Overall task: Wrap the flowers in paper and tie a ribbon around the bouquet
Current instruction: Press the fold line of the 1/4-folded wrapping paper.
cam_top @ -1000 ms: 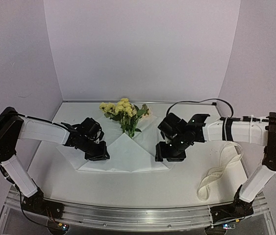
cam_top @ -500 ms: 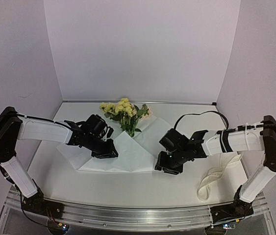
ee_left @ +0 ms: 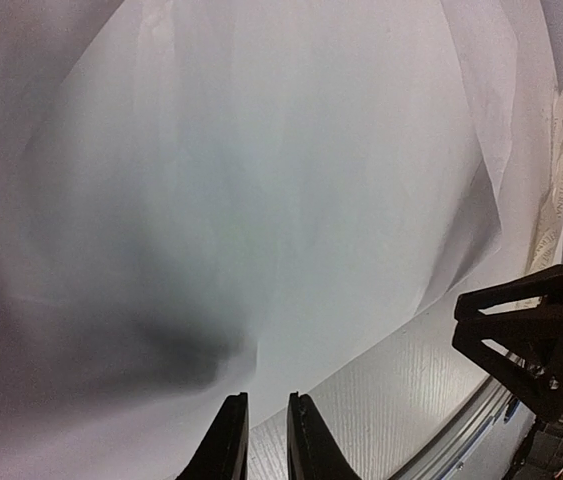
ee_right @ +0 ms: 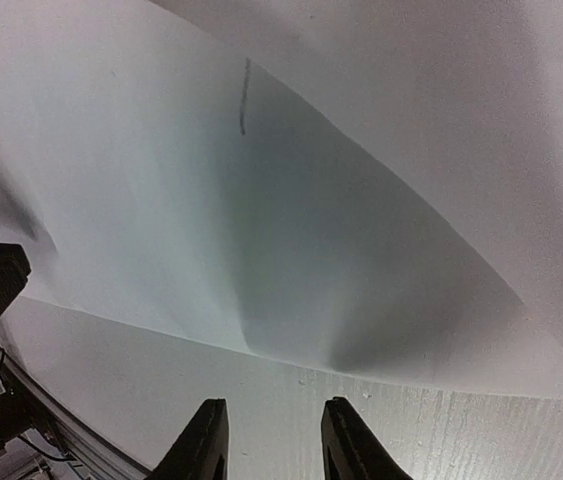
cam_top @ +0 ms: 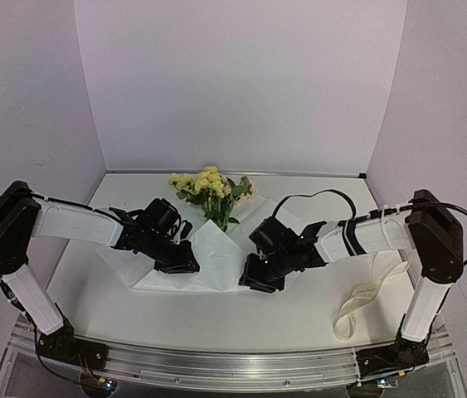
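Flowers (cam_top: 210,189): we log them far centre on the paper (cam_top: 216,249), which is partly folded over the stems. Ribbon (cam_top: 370,294): near right, untied. Left gripper (ee_left: 263,440): fingers narrowly apart. Right gripper (ee_right: 269,440): fingers apart at the paper's near edge. We judge the wrapping half done.

Left arm (cam_top: 67,222) — extends from its base toward the left half of the paper (cam_top: 216,249), wrist bent downward. Left gripper (cam_top: 185,264) sits low over the paper's near left part, fingers nearly together with a thin slit between them; whether they pinch anything cannot be told. Right arm (cam_top: 366,236) — elbow raised, forearm angled toward the paper's near right corner. Right gripper (cam_top: 258,280) points down just off the paper's near edge, fingers parted.
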Available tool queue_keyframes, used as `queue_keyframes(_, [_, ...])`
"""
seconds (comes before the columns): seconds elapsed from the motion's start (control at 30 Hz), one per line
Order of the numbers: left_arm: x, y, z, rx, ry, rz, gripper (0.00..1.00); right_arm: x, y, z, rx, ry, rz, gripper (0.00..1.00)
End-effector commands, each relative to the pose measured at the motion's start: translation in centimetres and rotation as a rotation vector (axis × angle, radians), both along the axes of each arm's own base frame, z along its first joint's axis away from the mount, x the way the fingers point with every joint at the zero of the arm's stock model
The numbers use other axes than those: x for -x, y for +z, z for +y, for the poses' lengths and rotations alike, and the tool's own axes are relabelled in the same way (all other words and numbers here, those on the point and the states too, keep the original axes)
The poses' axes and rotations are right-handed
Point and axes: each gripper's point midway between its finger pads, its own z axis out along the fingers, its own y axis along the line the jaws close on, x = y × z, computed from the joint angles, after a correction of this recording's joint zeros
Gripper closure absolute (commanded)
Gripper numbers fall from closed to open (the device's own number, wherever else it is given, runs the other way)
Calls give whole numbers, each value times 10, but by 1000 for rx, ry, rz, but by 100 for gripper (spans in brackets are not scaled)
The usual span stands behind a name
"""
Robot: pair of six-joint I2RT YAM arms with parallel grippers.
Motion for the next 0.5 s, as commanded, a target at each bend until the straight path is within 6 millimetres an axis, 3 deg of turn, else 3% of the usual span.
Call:
queue_keyframes(0.0, [2, -8, -1, 1, -22, -2, 84, -8, 2, 9, -19, 9, -29, 68])
queue_keyframes(0.3, [5, -18, 5, -24, -10, 12, 85, -17, -12, 1, -1, -29, -18, 69])
queue_keyframes(0.47, [6, -20, 7, -26, -4, 18, 85, -21, 5, 13, -51, -20, -31, 71])
